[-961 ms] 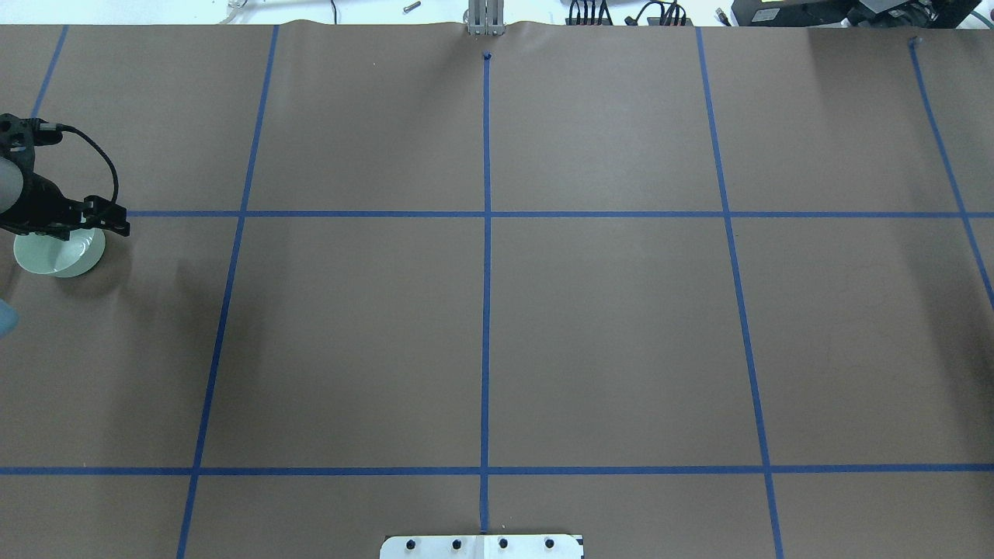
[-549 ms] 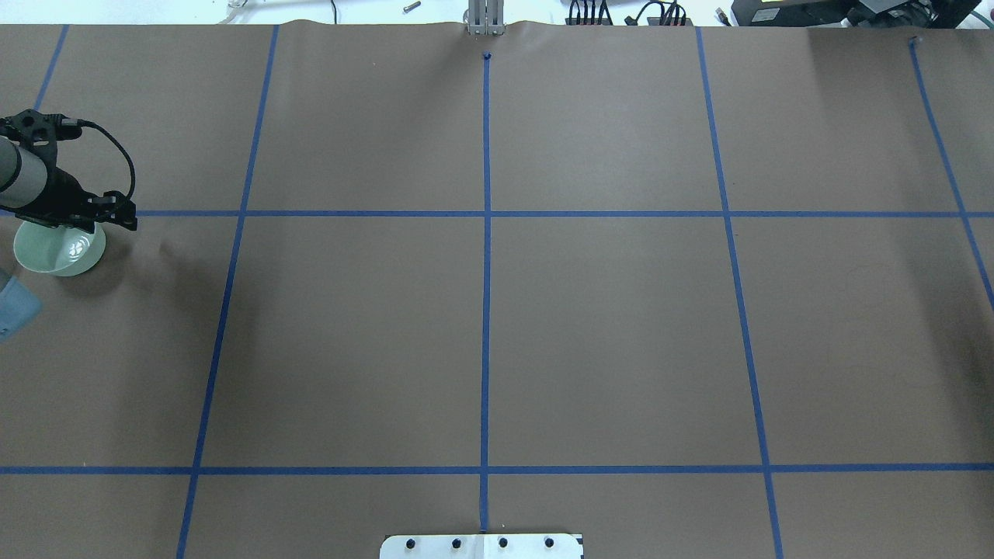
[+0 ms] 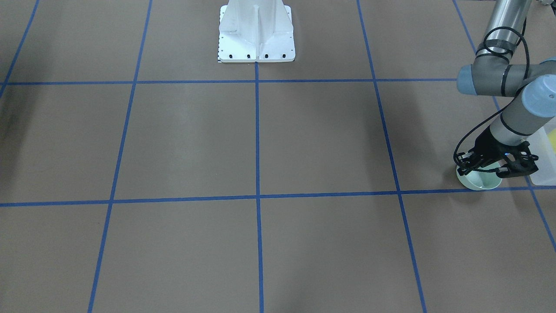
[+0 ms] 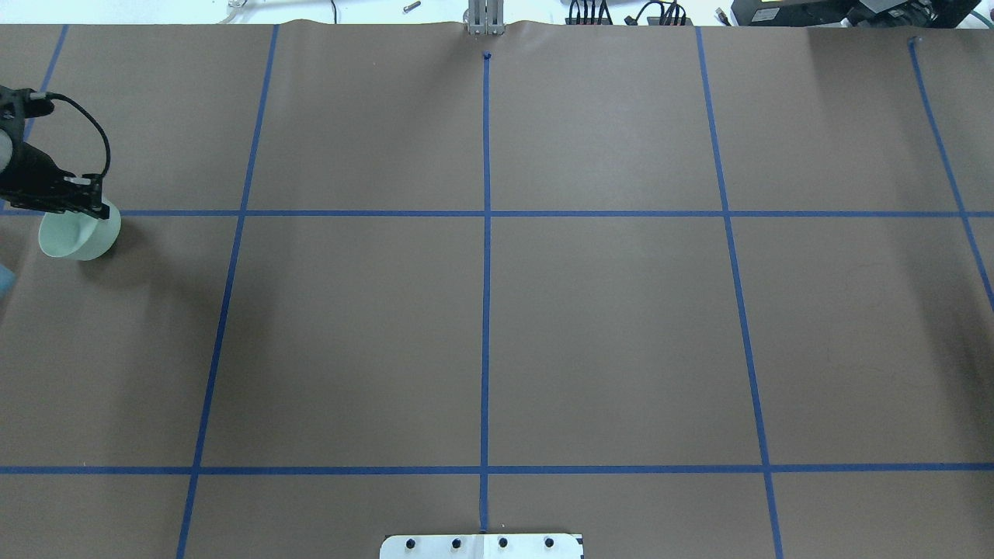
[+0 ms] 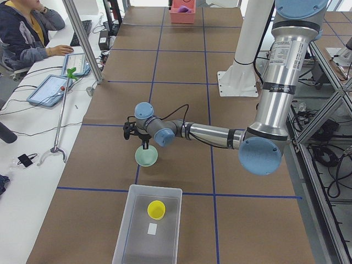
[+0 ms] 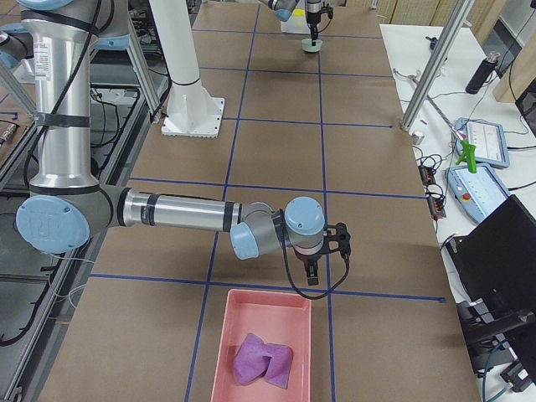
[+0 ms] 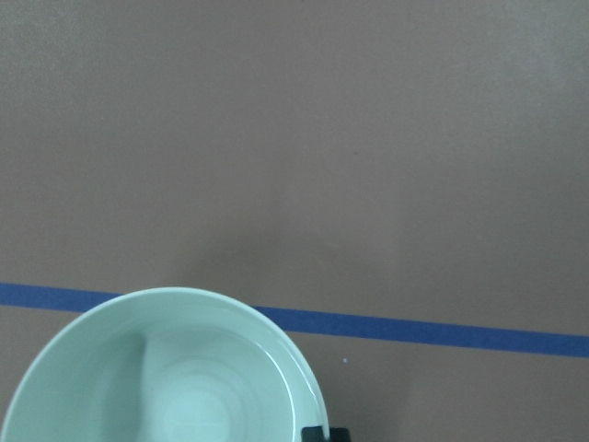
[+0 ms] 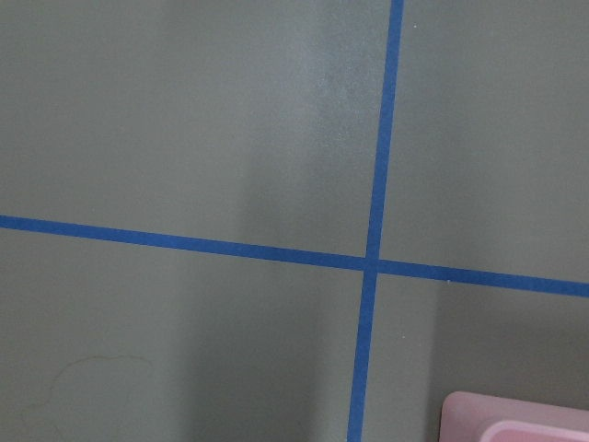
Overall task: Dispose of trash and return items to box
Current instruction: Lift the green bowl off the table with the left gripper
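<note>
The bowl (image 4: pixel 80 237) sits tilted at the left end of the counter (image 4: pixel 606 341), near the box (image 5: pixel 137 231) that contains the cup (image 5: pixel 155 209). The left gripper (image 4: pixel 92 206) is clamped on the bowl rim. Opening of the right gripper (image 6: pixel 311 275): cannot tell.

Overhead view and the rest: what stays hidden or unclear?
- Box: missing from the overhead view; the front view's right edge cuts it.
- Right claw: only the right side view shows it, too small to tell open or shut.
- Mint bowl: wrist view's bottom edge cuts it; left claw covers part of its rim overhead.
</note>
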`<state>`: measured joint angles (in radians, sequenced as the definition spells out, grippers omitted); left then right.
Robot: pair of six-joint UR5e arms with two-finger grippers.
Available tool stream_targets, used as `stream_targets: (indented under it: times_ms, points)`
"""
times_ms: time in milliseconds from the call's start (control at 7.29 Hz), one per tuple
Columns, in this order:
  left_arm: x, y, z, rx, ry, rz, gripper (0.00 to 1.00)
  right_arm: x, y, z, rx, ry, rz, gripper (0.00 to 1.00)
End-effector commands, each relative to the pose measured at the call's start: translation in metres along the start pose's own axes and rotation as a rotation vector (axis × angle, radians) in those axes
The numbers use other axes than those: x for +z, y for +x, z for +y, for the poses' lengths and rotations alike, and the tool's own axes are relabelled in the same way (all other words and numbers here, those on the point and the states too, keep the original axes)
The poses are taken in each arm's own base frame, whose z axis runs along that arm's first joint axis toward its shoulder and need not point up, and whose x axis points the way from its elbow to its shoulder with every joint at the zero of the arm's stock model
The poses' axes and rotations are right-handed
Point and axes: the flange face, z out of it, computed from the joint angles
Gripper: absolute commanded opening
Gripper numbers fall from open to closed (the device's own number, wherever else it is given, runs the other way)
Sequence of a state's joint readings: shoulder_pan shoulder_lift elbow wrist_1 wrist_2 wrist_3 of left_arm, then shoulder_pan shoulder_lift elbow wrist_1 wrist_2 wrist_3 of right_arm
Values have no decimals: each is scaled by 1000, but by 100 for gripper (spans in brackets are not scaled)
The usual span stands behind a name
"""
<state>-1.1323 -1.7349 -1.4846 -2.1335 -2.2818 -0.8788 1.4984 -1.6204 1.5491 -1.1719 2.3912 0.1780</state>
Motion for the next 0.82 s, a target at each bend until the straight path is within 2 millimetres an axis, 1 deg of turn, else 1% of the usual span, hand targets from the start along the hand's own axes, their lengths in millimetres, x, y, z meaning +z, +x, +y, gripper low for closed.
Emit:
stream_targets:
  times_ms: [0, 137, 275, 412, 549, 686]
  points:
    - [-91, -54, -35, -20, 61, 98, 0, 5, -6, -2, -8, -9, -4, 100]
    - [-119, -95, -42, 33, 93, 68, 0, 13, -16, -4, -3, -22, -3, 100]
    - [-151, -137, -52, 113, 110, 16, 0, 19, -30, -8, 3, -30, -9, 100]
    - [-160, -190, -53, 198, 79, -50, 0, 7, -50, -15, 17, -7, -21, 100]
    - [-161, -262, -39, 221, 57, -88, 0, 2, -77, -18, 41, 1, -36, 100]
    - [-143, -294, -22, 237, 24, -97, 0, 6, -102, -19, 62, -7, -47, 100]
